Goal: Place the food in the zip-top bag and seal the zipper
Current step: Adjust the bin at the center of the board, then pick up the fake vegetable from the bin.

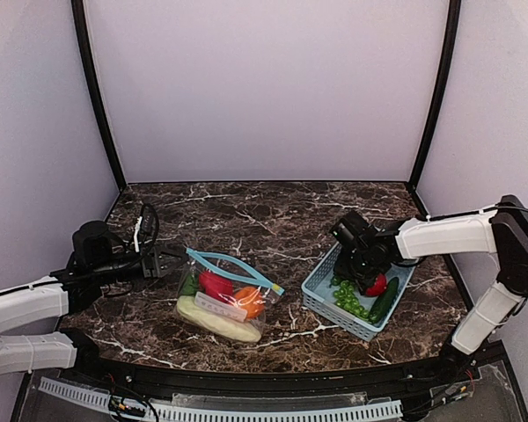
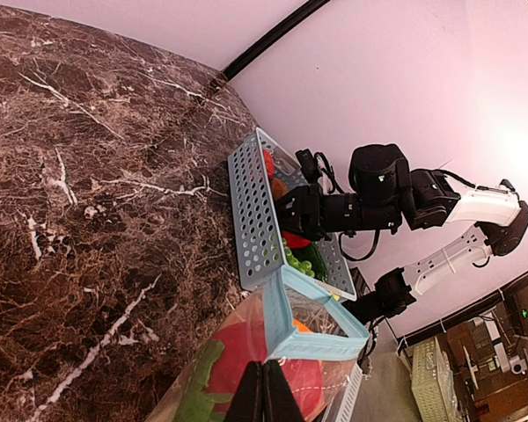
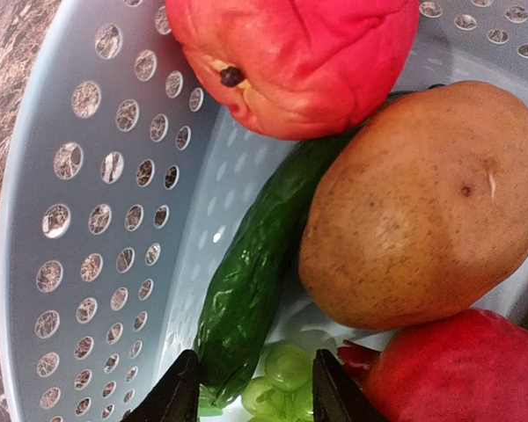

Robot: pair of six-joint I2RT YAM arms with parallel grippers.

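- While the L arm lies low along the near-left table edge, the left gripper (image 1: 169, 261) has its jaws pinched shut on the left corner of the zip-top bag (image 1: 224, 299), at the mouth end.
- Bag lies on the marble table (image 1: 273, 220), left of centre, toward the front; mouth edge is on its far side.
- Inside bag, front to back: cream squash (image 1: 218, 322) lying lengthwise, white label (image 1: 220, 306) just behind it, then red piece (image 1: 215, 282) w/ green piece (image 1: 189, 284) on its left & orange (image 1: 249, 301) on its right.
- zipper (image 1: 262, 281): blue strip on the bag's far edge, unsealed. L wrist view shows its two sides apart in a loop.
- Right of bag, apart from it: light blue basket (image 1: 330, 308), set at an angle.
- right gripper (image 3: 255, 391) is down in the basket, jaws open, nothing clamped. Green grapes (image 3: 286, 369) lie between the fingertips, cucumber (image 3: 246, 272) end just beside one.
- Deeper in basket (R wrist view): brown potato (image 3: 422, 202) against the cucumber, red tomato (image 3: 290, 53) beyond, a red fruit (image 3: 458, 369) by the potato.
- Back: pale walls (image 1: 264, 88).
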